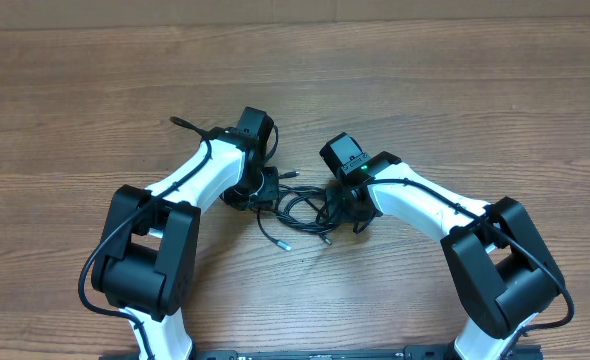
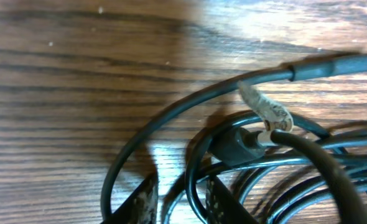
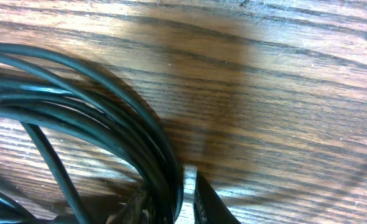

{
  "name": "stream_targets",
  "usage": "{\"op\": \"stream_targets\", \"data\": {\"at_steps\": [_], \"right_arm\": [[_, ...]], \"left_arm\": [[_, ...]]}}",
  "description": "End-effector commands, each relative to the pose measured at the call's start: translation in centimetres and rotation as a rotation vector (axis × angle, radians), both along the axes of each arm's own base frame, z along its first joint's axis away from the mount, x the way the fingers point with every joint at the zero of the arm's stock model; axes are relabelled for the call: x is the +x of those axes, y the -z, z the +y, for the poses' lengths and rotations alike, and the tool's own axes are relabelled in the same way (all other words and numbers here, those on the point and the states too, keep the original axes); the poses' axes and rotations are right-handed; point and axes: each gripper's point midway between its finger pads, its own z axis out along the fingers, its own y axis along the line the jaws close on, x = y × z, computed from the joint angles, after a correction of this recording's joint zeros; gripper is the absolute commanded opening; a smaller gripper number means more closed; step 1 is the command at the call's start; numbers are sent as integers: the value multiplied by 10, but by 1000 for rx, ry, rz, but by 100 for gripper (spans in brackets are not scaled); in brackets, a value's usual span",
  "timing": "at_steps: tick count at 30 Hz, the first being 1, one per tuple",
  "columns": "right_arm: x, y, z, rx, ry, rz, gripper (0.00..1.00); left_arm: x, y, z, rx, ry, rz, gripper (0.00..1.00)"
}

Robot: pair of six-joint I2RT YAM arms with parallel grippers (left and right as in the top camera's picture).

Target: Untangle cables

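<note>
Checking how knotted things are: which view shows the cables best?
Overhead: the cables appear whole, loops and loose ends together. Left wrist shows a few loops and one plug close up; right wrist only a blurred bundle.

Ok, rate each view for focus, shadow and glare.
Overhead: sharp and evenly lit, cables distinct on the table. Left wrist: cables slightly soft, dark shadow upper left, pale glare patch near the bottom. Right wrist: nearest cables blurred, broad shadow across the table.
</note>
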Motion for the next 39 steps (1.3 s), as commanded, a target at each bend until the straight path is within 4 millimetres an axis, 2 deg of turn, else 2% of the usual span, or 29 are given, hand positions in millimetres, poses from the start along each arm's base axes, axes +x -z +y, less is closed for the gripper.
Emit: {"op": "stream_targets", "data": {"at_steps": [1,7,12,23,33,39], "right_arm": [[-17,29,-24,-91,16,69,15],[-17,29,-24,-94,16,68,15],[-17,29,-24,-94,17,68,15],[-18,31,-25,-94,17,68,15],[-20,32,-26,-97,21,73,15],[-20,32,-26,-97,21,73,15]], "left_arm": [[-26,32,40,203,-53,75,20],[-38,39,58,293,-85,87,14],[-48,44,72,357,-87,95,15],[-48,41,96,450,-103,90,15],[-51,39,141,457,-245,146,27],[-55,42,155,395,-332,187,38]]}}
